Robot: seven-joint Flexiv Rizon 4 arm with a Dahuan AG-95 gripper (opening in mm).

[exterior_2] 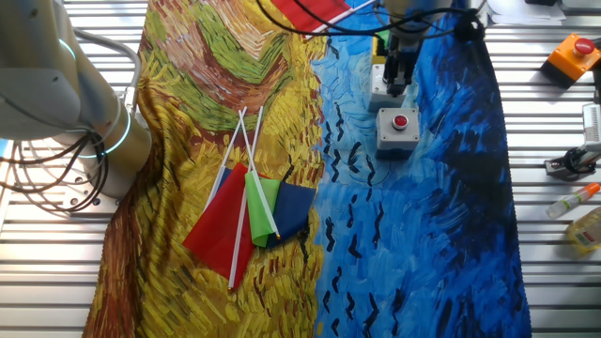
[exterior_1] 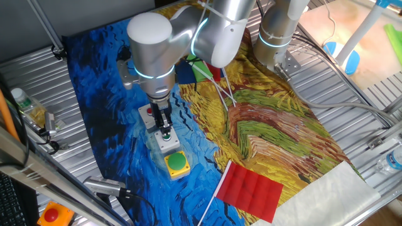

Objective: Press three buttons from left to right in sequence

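one fixed view shows the three boxes in a tight row on the painted cloth [exterior_1: 264,119]: grey box with red button [exterior_1: 148,113], grey box with green button [exterior_1: 167,139], yellow box with green dome [exterior_1: 177,164]. row layout suits a straight pass from one end to the other. gripper [exterior_1: 166,130] points straight down on the middle box's button, tip looks to be touching it, so judging the second press is the step in hand; yellow dome left to do. fingers look pressed together into one poking tip, no gap visible.

the other fixed view: red button box [exterior_2: 398,129] is clear, but the gripper [exterior_2: 395,87] covers the middle box and the yellow one is nearly all hidden behind it. actual button travel can't be made out. orange box [exterior_2: 575,54] at the table edge isn't part of the row.
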